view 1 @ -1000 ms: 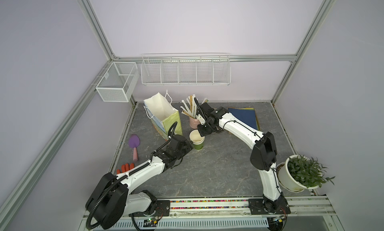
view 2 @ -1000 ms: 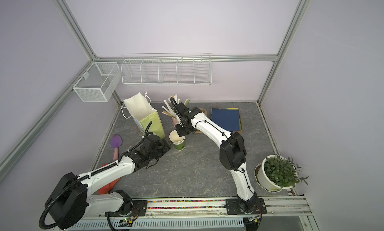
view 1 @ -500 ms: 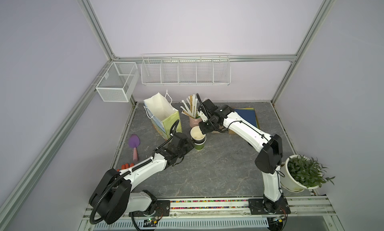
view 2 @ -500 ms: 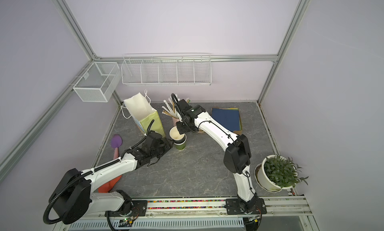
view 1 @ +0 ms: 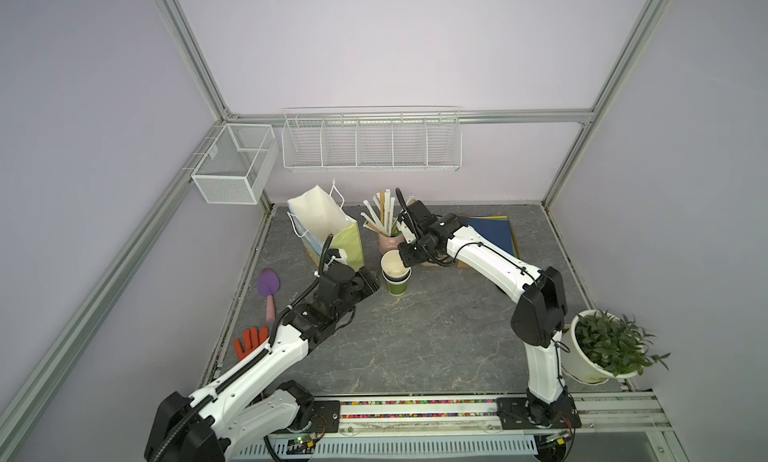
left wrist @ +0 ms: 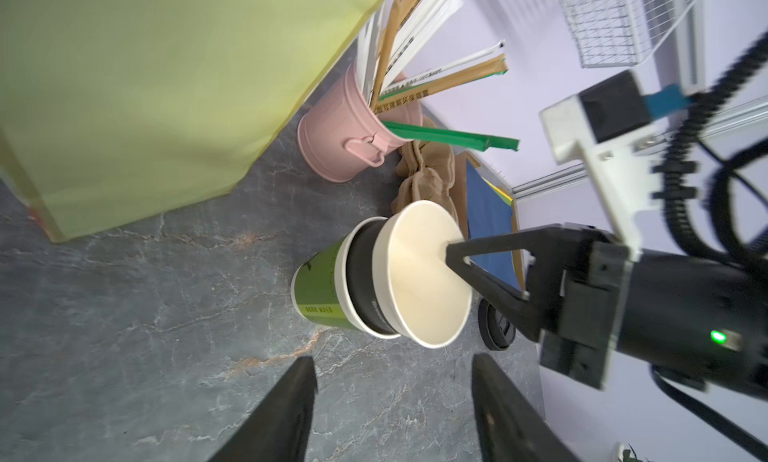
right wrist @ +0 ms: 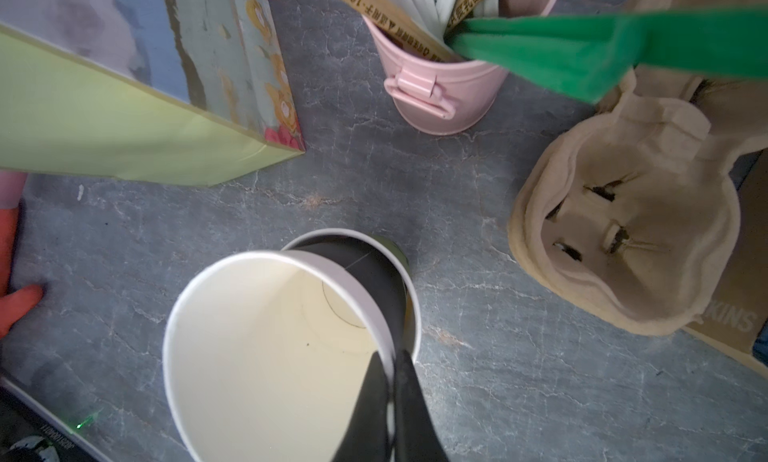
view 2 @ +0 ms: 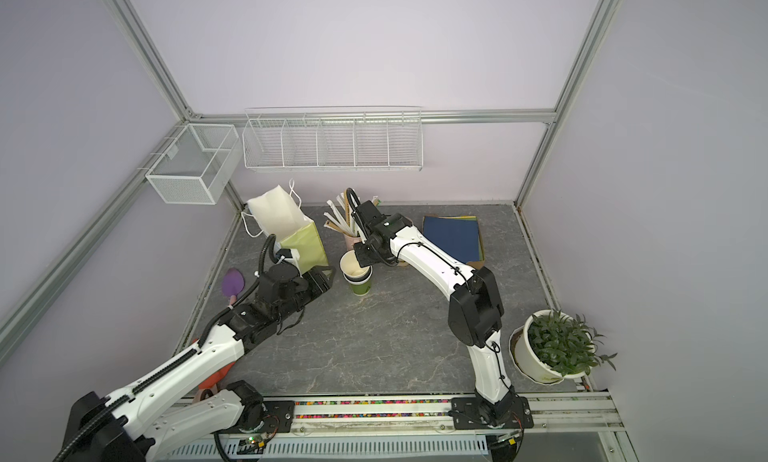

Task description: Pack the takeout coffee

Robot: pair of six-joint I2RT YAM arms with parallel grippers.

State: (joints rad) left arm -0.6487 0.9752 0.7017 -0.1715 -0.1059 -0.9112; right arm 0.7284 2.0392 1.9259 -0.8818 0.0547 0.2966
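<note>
Left wrist: your left end effector draws back half open and empty from the green cup. Right wrist: your right end effector pinches the rim of the takeout coffee cup, tilting it out of that green one. Both top views: a second ago that arm was already at the cup's rim, the cup deeper in the green one.

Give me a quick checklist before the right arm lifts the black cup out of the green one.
1. Grip: right gripper shut on black paper cup rim, ok.
2. Separation: black paper cup nested, tilted, in green paper cup, not ok.
3. Bracing: left gripper open, short of green paper cup, not ok.
4. Contents: black paper cup looks empty, ok.
5. Destination: gift bag upright, mouth open, ok.
</note>
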